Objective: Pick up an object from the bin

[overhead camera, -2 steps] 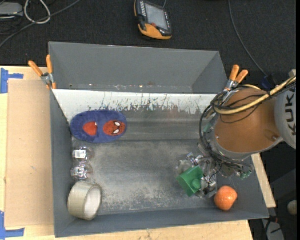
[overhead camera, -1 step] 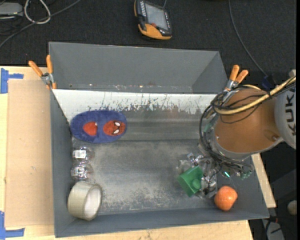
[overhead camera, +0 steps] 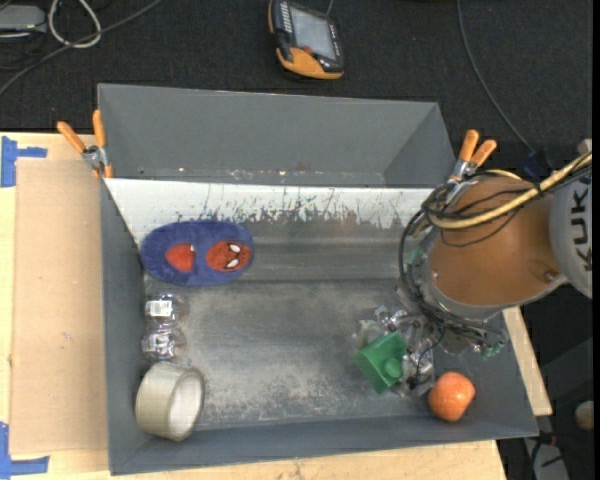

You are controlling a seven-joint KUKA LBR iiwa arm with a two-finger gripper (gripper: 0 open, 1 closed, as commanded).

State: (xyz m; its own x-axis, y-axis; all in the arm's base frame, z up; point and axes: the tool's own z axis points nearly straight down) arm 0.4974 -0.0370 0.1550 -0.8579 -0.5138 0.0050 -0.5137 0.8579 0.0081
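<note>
My gripper [overhead camera: 410, 344] is low in the bin's front right part, under the arm's orange cover. Right against it, on its left side, lies a small green block [overhead camera: 381, 361], tilted on the bin floor. Whether the block is in the gripper's grasp cannot be made out. An orange ball [overhead camera: 451, 395] rests just to the right of and below the gripper, near the bin's front right corner.
A blue oval pad with two red spots [overhead camera: 197, 253] lies at the back left. Below it sit two small shiny crumpled pieces [overhead camera: 162, 326]. A roll of tape [overhead camera: 168, 400] stands in the front left corner.
</note>
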